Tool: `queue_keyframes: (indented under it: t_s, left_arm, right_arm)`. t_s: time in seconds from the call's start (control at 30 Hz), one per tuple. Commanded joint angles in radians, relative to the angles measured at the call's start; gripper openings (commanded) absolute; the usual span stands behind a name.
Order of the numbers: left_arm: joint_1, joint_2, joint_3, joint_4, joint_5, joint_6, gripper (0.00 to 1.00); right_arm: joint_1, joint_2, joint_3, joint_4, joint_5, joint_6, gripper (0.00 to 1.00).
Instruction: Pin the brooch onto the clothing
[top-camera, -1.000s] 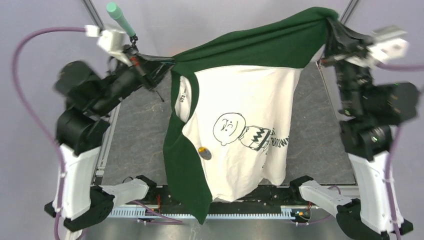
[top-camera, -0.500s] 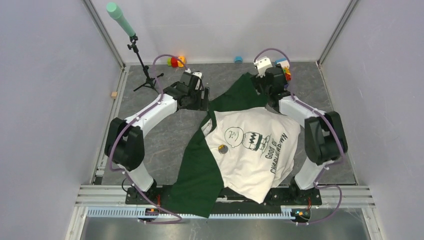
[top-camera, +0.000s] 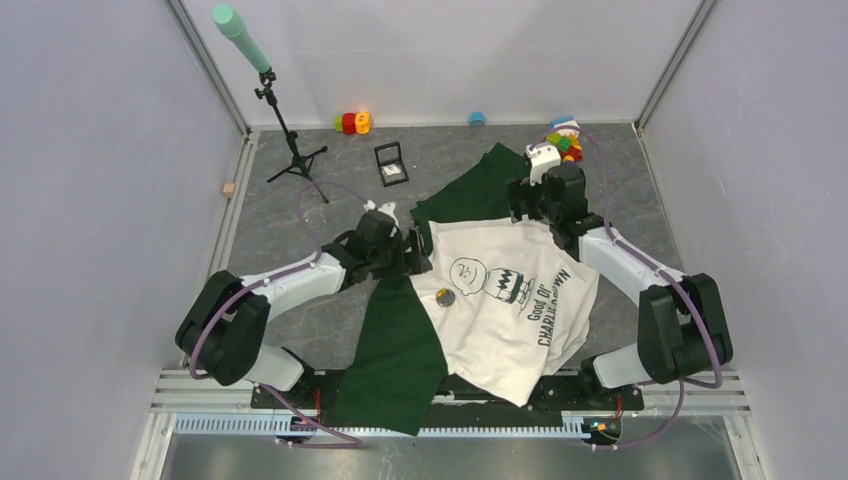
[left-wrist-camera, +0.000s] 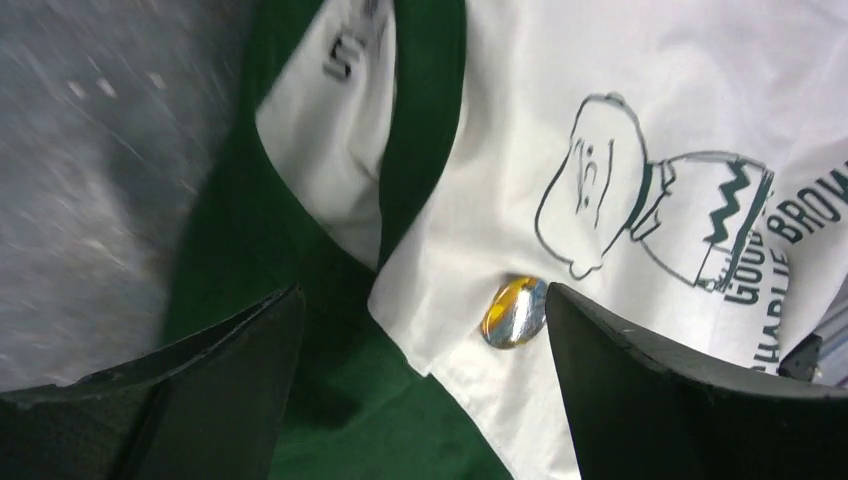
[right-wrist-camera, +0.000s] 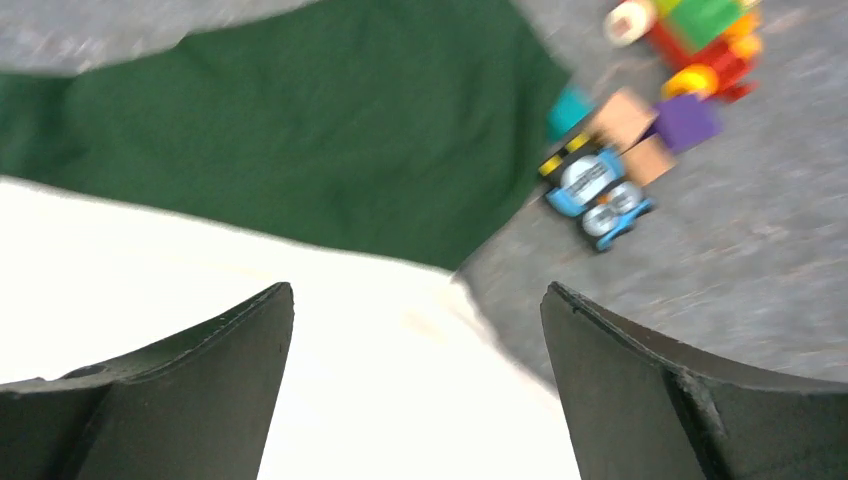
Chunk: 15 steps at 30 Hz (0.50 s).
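Observation:
The clothing (top-camera: 505, 320), a cream T-shirt with green sleeves and a cartoon boy print, lies spread on the grey table. The brooch (top-camera: 445, 297), a small round shiny disc, sits on the cream front beside the print. My left gripper (top-camera: 412, 260) hovers open by the collar, holding nothing. In the left wrist view the brooch (left-wrist-camera: 513, 311) lies on the clothing (left-wrist-camera: 500, 150) just inside the right finger of that gripper (left-wrist-camera: 422, 296). My right gripper (top-camera: 527, 203) is open over the far shoulder. In its own view the right gripper (right-wrist-camera: 417, 290) is above cream and green cloth (right-wrist-camera: 300, 130), empty.
A small black box (top-camera: 390, 164) with white lining sits at the back. A tripod (top-camera: 290, 150) with a green-tipped pole stands back left. Coloured toys (top-camera: 565, 140) and a toy car (right-wrist-camera: 598, 192) lie back right, more toys (top-camera: 352, 123) and a blue cap (top-camera: 477, 119) by the wall.
A second ago both grippers held the shirt up by its sleeves. They have let go, the shirt lies on the table, and the left arm has drawn back toward the collar.

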Motion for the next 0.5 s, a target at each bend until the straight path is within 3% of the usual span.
queue_keyframes:
  t_s: [0.0, 0.13, 0.47]
  left_arm:
    - [-0.025, -0.018, -0.144, 0.283, 0.037, -0.214, 0.94]
    - [-0.013, -0.005, -0.241, 0.364, 0.009, -0.253, 0.96]
    - [0.088, -0.098, -0.377, 0.295, -0.097, -0.244, 0.98]
  right_arm:
    - [0.002, -0.044, -0.135, -0.023, -0.245, 0.150, 0.98]
    - [0.014, -0.022, -0.220, 0.044, -0.296, 0.191, 0.98]
    - [0.030, 0.121, -0.245, 0.162, -0.380, 0.241, 0.98]
